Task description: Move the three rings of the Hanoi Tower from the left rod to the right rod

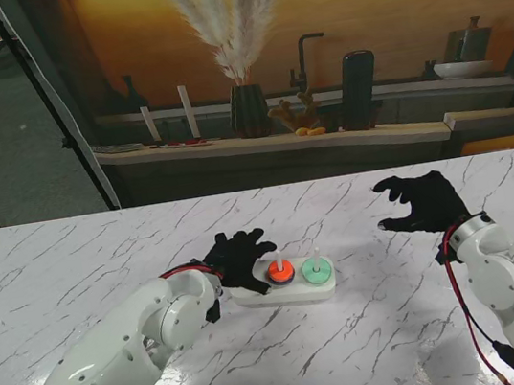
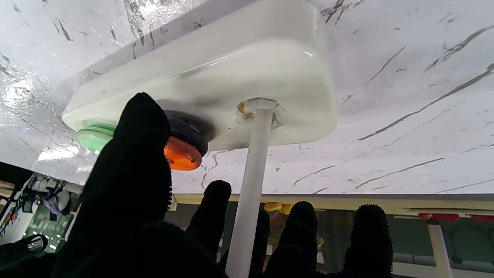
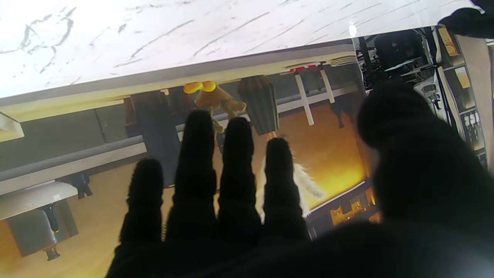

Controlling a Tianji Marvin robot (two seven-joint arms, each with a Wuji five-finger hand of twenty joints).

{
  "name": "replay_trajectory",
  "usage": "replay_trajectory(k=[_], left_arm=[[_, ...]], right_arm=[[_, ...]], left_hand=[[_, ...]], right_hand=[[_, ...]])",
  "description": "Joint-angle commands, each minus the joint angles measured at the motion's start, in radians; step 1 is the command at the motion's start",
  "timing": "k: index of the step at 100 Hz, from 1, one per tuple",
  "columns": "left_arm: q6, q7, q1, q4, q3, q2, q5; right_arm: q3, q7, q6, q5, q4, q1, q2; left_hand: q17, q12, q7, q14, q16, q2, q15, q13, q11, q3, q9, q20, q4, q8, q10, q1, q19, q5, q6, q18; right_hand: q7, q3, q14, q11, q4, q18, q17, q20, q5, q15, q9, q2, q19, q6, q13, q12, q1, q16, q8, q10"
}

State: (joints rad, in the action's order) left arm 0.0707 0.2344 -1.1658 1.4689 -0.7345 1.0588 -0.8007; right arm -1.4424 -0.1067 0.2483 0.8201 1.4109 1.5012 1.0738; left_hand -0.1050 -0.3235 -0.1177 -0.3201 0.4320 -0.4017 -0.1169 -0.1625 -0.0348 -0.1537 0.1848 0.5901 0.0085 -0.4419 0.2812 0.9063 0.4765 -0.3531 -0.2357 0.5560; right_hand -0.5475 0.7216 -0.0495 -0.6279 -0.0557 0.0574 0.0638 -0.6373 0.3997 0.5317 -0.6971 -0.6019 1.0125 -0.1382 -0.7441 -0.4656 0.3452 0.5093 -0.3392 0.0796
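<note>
The white Hanoi base (image 1: 303,294) lies mid-table. An orange ring (image 1: 279,271) sits on a dark ring (image 1: 280,282) on the middle rod, and a green ring (image 1: 317,271) sits on the right rod. My left hand (image 1: 236,259) hovers over the base's left end, open and holding nothing. In the left wrist view the bare left rod (image 2: 251,181) passes between my fingers (image 2: 210,216), beside the orange ring (image 2: 182,155), dark ring (image 2: 191,131), green ring (image 2: 92,137) and base (image 2: 247,65). My right hand (image 1: 425,203) is open above the table, well right of the base.
Marble table top (image 1: 75,268) stretches to both sides. Beyond its far edge runs a low counter with a dark vase of pampas grass (image 1: 248,107), a black speaker (image 1: 358,88) and a white bowl (image 1: 463,68). A tripod leg (image 1: 45,98) stands at back left.
</note>
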Motion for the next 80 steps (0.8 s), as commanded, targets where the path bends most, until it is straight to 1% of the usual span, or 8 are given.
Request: replay_trajectory(k=[1, 19, 42, 74, 76, 80], left_arm=[[-0.021, 0.015, 0.005, 0.008, 0.007, 0.001, 0.009], [-0.018, 0.031, 0.035, 0.017, 0.038, -0.001, -0.01], [0.004, 0.048, 0.078, 0.017, 0.093, 0.0, -0.024], [0.025, 0.039, 0.125, -0.013, 0.165, 0.007, -0.032], [0.027, 0.037, 0.128, -0.016, 0.169, 0.008, -0.034], [0.027, 0.032, 0.133, -0.022, 0.177, 0.009, -0.037]], right_arm=[[0.003, 0.001, 0.0, -0.003, 0.002, 0.01, 0.007], [0.004, 0.002, -0.003, -0.006, 0.002, 0.013, 0.007], [-0.001, 0.005, -0.009, -0.009, 0.004, 0.019, 0.007], [-0.008, 0.004, -0.01, -0.011, 0.004, 0.023, 0.008], [-0.008, 0.003, -0.01, -0.011, 0.004, 0.023, 0.008], [-0.009, 0.003, -0.01, -0.011, 0.004, 0.024, 0.008]], left_hand=[[-0.015, 0.004, -0.001, 0.017, -0.01, 0.0, 0.02, 0.028, 0.008, 0.034, -0.026, 0.009, -0.003, -0.017, -0.011, -0.011, -0.043, 0.008, -0.027, -0.01], [-0.012, 0.005, 0.001, 0.018, -0.012, 0.01, 0.02, 0.028, 0.008, 0.045, -0.026, 0.012, -0.006, -0.022, -0.011, -0.017, -0.047, 0.006, -0.031, -0.01], [-0.01, 0.006, 0.002, 0.016, -0.012, 0.02, 0.02, 0.028, 0.007, 0.062, -0.023, 0.016, -0.008, -0.026, -0.01, -0.019, -0.05, 0.002, -0.038, -0.011], [-0.009, 0.004, -0.012, 0.016, -0.009, 0.019, 0.014, 0.017, 0.003, 0.066, -0.005, 0.021, -0.004, -0.041, -0.012, 0.004, -0.049, -0.02, -0.027, -0.01], [-0.008, 0.003, -0.019, 0.016, -0.008, 0.018, 0.013, 0.014, 0.002, 0.066, -0.002, 0.022, -0.003, -0.044, -0.011, 0.005, -0.048, -0.036, -0.026, -0.01], [-0.007, 0.003, -0.022, 0.016, -0.008, 0.017, 0.012, 0.012, 0.002, 0.067, -0.001, 0.022, -0.003, -0.047, -0.011, 0.007, -0.047, -0.042, -0.024, -0.009]], right_hand=[[-0.006, 0.0, -0.009, -0.011, 0.015, 0.327, -0.009, 0.001, 0.008, 0.011, -0.019, -0.011, 0.017, -0.025, -0.009, -0.007, -0.015, 0.011, -0.005, 0.018], [-0.005, -0.001, -0.009, -0.012, 0.015, 0.327, -0.009, 0.001, 0.006, 0.012, -0.018, -0.011, 0.017, -0.024, -0.009, -0.007, -0.014, 0.011, -0.005, 0.018], [-0.006, -0.001, -0.008, -0.012, 0.015, 0.326, -0.01, 0.001, 0.007, 0.013, -0.018, -0.009, 0.016, -0.026, -0.01, -0.008, -0.015, 0.012, -0.005, 0.018], [-0.006, -0.002, -0.009, -0.012, 0.015, 0.326, -0.009, 0.001, 0.007, 0.012, -0.02, -0.01, 0.017, -0.026, -0.008, -0.008, -0.015, 0.011, -0.006, 0.019], [-0.006, -0.002, -0.01, -0.012, 0.015, 0.326, -0.009, 0.001, 0.006, 0.012, -0.019, -0.01, 0.017, -0.026, -0.009, -0.008, -0.015, 0.011, -0.006, 0.019], [-0.006, -0.001, -0.009, -0.012, 0.015, 0.326, -0.009, 0.001, 0.007, 0.012, -0.019, -0.01, 0.017, -0.025, -0.009, -0.008, -0.014, 0.011, -0.006, 0.019]])
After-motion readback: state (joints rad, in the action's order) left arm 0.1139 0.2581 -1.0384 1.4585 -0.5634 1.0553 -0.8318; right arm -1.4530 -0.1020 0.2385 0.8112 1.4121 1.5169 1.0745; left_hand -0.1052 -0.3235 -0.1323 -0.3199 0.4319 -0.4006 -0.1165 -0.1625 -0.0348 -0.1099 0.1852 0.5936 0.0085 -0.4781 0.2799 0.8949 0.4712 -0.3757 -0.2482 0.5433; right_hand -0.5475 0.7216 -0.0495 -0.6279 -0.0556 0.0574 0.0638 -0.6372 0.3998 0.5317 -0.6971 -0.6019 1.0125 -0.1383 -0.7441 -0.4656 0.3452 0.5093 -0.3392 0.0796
